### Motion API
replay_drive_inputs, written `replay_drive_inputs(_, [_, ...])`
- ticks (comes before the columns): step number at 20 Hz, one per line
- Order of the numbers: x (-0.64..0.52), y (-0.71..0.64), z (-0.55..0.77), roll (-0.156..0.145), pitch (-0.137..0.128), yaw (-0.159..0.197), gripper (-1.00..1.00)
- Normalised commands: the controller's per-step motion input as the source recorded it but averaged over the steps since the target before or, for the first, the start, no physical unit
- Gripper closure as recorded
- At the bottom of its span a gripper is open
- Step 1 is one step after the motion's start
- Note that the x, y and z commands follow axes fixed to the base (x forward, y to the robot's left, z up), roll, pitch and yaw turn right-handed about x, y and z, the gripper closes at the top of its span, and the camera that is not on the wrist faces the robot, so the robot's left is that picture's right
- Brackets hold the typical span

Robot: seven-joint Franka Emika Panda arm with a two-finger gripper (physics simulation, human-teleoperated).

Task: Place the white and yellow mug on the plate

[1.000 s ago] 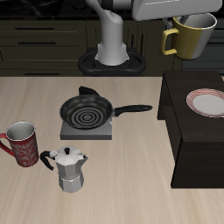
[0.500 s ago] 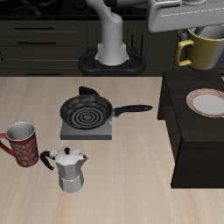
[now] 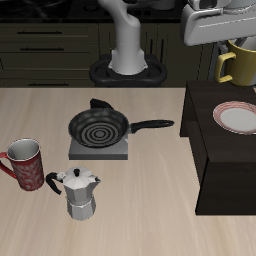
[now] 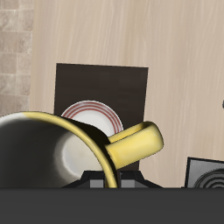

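Exterior view: the claw [image 3: 236,42] grips the mug [image 3: 240,62] by its rim and holds it in the air, above and behind the plate [image 3: 239,117], handle toward the robot's base. The plate lies on a dark raised block [image 3: 215,160] on the bench [image 3: 150,210]. Wrist view: the mug [image 4: 61,149] fills the foreground, its yellow handle [image 4: 136,143] overlapping the plate [image 4: 92,116] below. A frying pan [image 3: 100,127], a moka pot [image 3: 80,192] and a red mug [image 3: 27,165] stand well apart from the plate.

From where I'm driving, it's a pale wood-grain table [image 3: 140,215] with dark cabinets [image 3: 50,45] along the far wall, evenly lit, nothing fancy.
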Motion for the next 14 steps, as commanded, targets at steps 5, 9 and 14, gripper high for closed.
replay_drive_inputs(5, [0.16,0.18,-0.19,0.014,0.024,0.023,1.00])
replay_drive_inputs(9, [0.11,0.18,-0.14,0.024,0.014,0.013,1.00])
replay_drive_inputs(14, [0.03,0.20,-0.33,0.002,0.031,-0.003,1.00])
